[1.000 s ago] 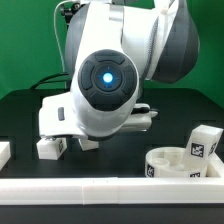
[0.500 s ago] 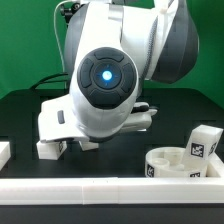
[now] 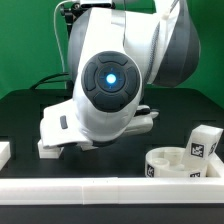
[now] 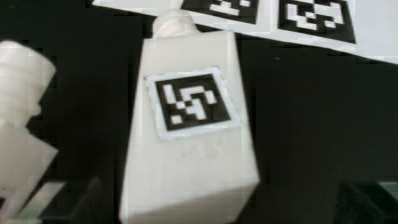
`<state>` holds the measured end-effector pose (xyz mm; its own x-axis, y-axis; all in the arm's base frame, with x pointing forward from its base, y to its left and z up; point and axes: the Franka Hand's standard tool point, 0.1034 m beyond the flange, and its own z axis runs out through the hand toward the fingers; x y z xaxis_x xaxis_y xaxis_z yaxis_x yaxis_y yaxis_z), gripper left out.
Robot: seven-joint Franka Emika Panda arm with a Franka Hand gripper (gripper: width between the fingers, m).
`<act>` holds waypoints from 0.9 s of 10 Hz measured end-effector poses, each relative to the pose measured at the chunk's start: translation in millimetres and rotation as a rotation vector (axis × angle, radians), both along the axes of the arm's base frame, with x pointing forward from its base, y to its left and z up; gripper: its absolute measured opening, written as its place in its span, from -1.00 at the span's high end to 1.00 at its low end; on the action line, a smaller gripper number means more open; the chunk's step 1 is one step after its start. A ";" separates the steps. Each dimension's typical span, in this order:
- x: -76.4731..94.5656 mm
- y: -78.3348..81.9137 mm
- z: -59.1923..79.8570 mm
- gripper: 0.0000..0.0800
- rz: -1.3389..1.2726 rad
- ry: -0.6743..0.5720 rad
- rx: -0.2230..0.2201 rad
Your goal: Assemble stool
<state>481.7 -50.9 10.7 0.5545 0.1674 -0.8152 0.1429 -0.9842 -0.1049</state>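
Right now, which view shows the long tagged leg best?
The wrist view: the leg fills the frame, its tag plainly visible. In the exterior view I cannot pick it out behind the arm; another leg near the seat shows, and white leg ends under the gripper.

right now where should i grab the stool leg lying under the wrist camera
Pinch the stool leg across its two long side faces, about level with its tag, coming straight down from above. It lies flat with the tag face up, long and narrow, so likely only those sides sit opposed.
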 end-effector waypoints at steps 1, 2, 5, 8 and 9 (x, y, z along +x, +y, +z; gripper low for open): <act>-3.5 -3.2 -3.1 -0.62 -0.005 0.000 -0.002; -8.3 -3.6 -6.0 -0.62 -0.005 0.000 -0.001; -12.6 -4.3 -8.9 -0.56 -0.009 -0.002 -0.004; -9.0 -2.4 -7.7 -0.10 -0.005 -0.009 -0.004; -9.0 -3.1 -7.7 0.18 -0.006 -0.009 -0.004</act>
<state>472.7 -54.0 3.0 0.5627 0.1607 -0.8109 0.1377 -0.9854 -0.0997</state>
